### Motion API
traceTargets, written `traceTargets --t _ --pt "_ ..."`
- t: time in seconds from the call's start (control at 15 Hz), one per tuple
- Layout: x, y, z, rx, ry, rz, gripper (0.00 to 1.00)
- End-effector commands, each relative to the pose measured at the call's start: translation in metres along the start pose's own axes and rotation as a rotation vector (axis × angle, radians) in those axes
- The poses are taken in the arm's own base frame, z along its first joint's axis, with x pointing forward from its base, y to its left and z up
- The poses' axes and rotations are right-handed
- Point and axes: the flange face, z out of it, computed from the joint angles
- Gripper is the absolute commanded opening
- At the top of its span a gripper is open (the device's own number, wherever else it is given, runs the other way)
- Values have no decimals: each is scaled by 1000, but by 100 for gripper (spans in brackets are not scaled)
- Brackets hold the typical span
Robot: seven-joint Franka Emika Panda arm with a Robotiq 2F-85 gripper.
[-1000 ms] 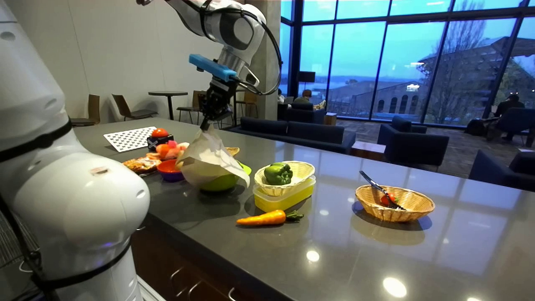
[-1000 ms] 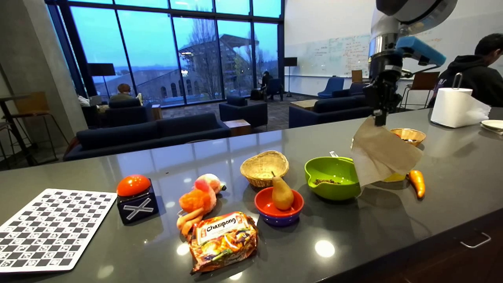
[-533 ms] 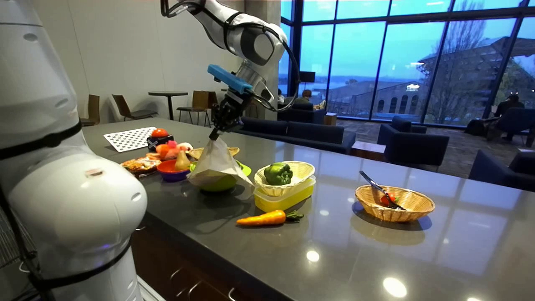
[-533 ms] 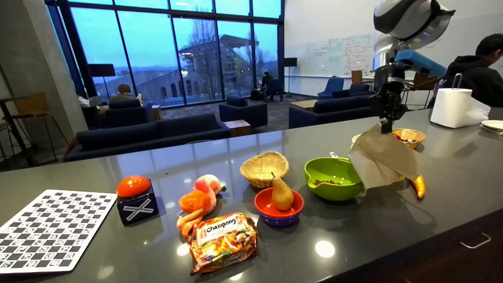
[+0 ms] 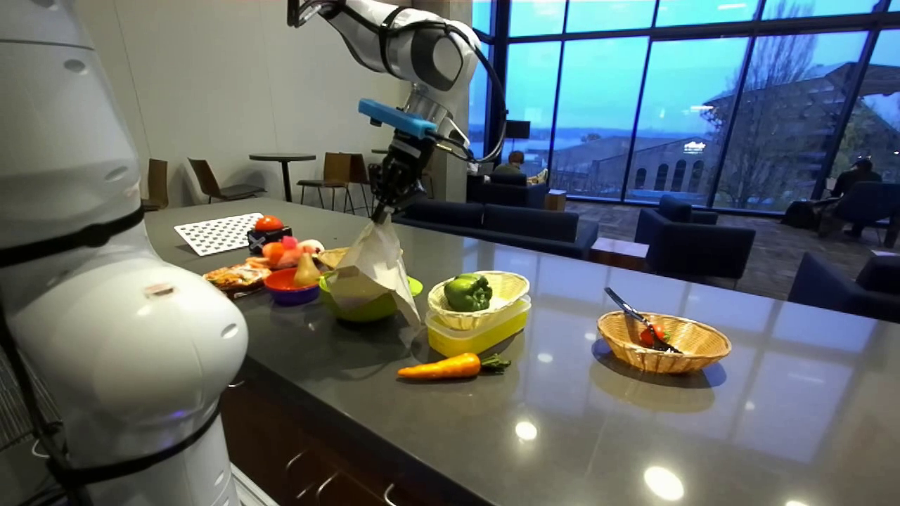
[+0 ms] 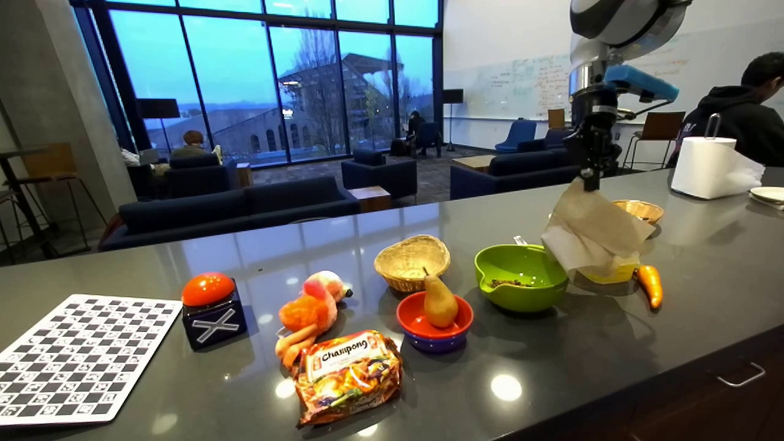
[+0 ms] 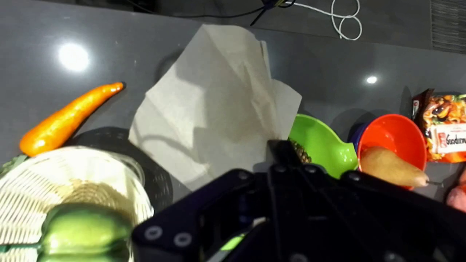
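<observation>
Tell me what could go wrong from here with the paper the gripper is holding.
The gripper pinches the paper only at its top, so it might slip free. The loose lower part hangs close to the green bowl; a swing could snag that and perhaps spill the small brown bits inside.

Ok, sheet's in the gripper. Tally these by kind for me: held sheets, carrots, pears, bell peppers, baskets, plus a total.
Held sheet: 1, pinched by the gripper
Carrot: 1
Pear: 1
Bell pepper: 1
Baskets: 3 (white basket, tan basket near the pear, oval basket with a utensil)
Total: 7
</observation>
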Motion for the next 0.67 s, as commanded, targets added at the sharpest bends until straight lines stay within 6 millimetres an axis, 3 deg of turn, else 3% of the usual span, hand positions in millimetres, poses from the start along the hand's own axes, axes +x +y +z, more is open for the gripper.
traceTargets --t 0.0,0.27,0.6 --pt "19 -13 -38 -61 74 -24 0" --pt "57 -28 -52 -113 159 -57 0" --pt "116 -51 -47 -210 237 -114 0"
